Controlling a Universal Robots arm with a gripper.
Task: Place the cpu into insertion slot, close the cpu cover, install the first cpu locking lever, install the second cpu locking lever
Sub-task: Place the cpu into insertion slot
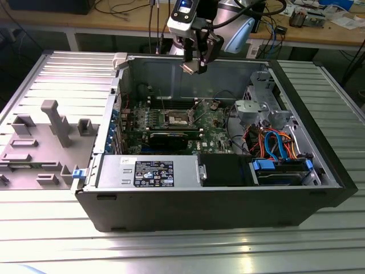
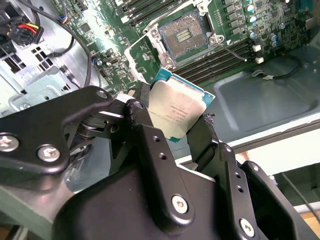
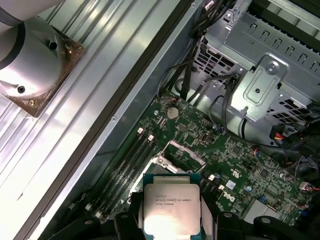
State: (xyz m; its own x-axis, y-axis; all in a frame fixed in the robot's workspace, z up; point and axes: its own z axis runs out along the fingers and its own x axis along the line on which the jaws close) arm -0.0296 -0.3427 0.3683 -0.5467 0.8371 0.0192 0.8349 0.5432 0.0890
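Grey plastic fixtures [image 1: 51, 123] are seen at the exterior view's left, right beside the open computer case [image 1: 211, 200]. Above the case's far wall the gripper [image 1: 193, 64] is poised, its jaws clamped on the edges of the cpu [image 2: 177, 111]. The insertion slot [image 1: 175, 119] lies bare on the board below, so no step is judged finished; seating, closing and latching are all left. Room above the slot is open; the drive cage [image 1: 256, 108] stands near its right.

In the exterior view an open black computer case [image 1: 217, 200] sits mid-frame, with a grey plastic fixture [image 1: 54, 123] at centre left.
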